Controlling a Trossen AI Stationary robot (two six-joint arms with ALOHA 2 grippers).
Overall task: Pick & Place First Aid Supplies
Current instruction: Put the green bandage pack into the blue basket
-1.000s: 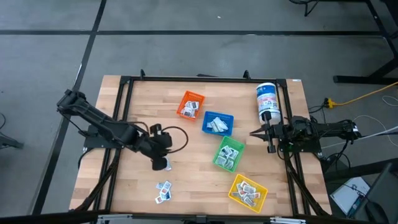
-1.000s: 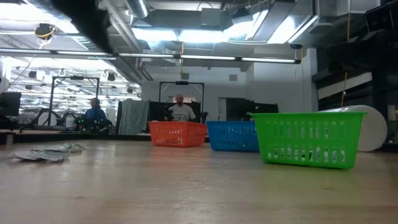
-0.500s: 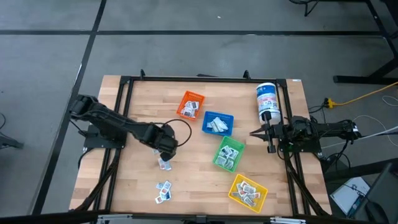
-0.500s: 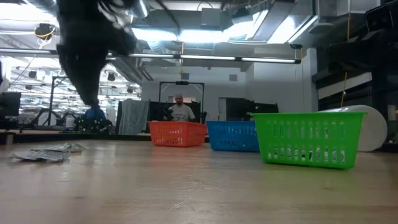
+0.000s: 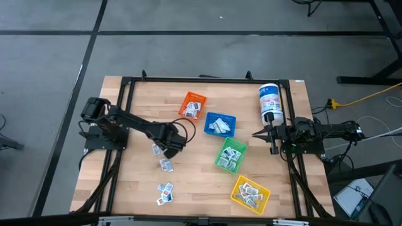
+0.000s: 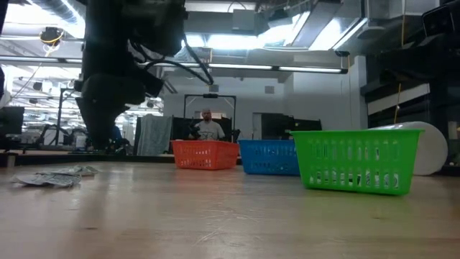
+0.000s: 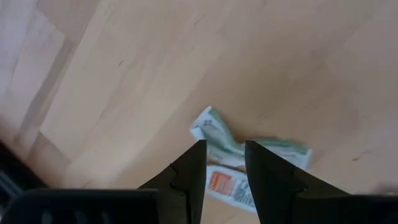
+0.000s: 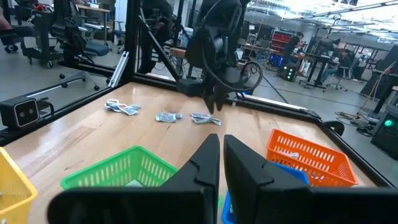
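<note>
The first aid supplies lie as small white packets on the wooden table: a few [image 5: 156, 149] right under my left gripper, one [image 5: 166, 164] a little nearer, and a cluster [image 5: 164, 193] by the near edge. More packets fill the coloured bins. My left gripper [image 7: 224, 152] [image 5: 167, 145] points down, open, just above a greenish-white packet [image 7: 214, 132] and one with orange print [image 7: 227, 185]; I see no touch. My right gripper [image 8: 220, 149] [image 5: 256, 133] waits shut and level at the table's right side.
Orange bin [image 5: 192, 105], blue bin [image 5: 220, 124], green bin [image 5: 231, 155] and yellow bin [image 5: 250, 193] run in a slanting row across the table's middle. A tall white canister [image 5: 270, 103] lies on its side at the far right. People sit in the room beyond [image 6: 208, 128].
My left gripper has gone toward the table's far edge, has sunk toward the table and tipped from slanting to pointing nearly straight down. It uncovered the single packet it stood over before. Its fingers stay open.
</note>
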